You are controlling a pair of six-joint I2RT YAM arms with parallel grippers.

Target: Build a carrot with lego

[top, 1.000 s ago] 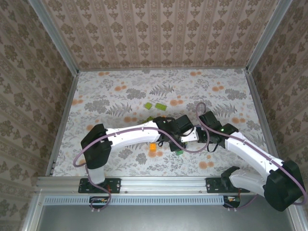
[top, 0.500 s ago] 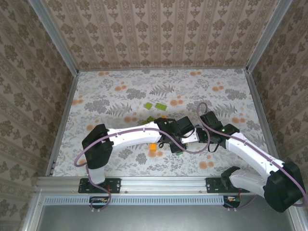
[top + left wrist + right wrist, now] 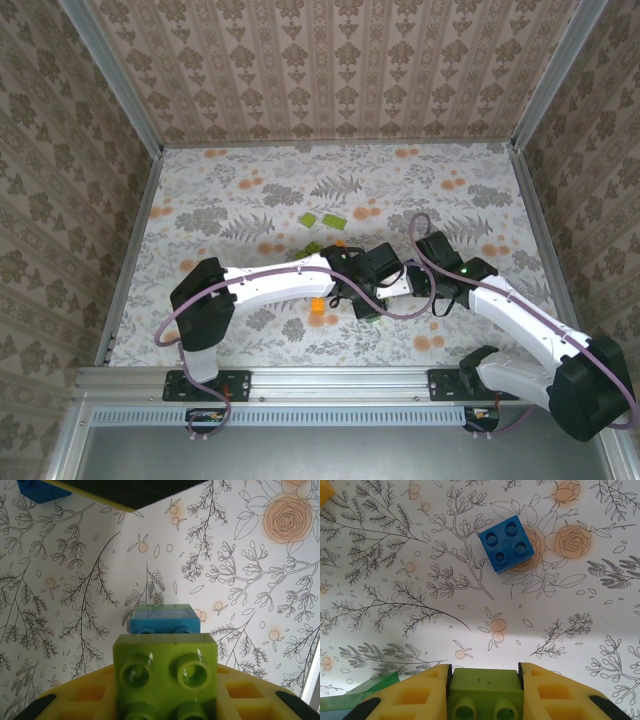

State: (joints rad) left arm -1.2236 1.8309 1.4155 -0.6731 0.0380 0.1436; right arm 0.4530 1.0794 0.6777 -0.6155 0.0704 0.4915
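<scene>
The left claw (image 3: 165,700) was closed on the carrot (image 3: 165,672). Its yellow fingers (image 3: 75,705) clamped either side of a lime-green piece, and a blue brick (image 3: 165,620) looked joined just beyond it. The right claw (image 3: 484,702) was closed too, holding a single lime-green brick (image 3: 484,682) between its pads.

From overhead, the two claws met nearly tip to tip, low over the tabletop (image 3: 250,190). Ahead of the right claw a loose blue square brick (image 3: 506,543) lay flat. An orange brick (image 3: 318,306) sat near the left claw, off to its side.

I judged the step in hand to be joining the right claw's piece to the carrot. The next move would call for lining studs up squarely with sockets, then pressing firmly while the other claw braced.
</scene>
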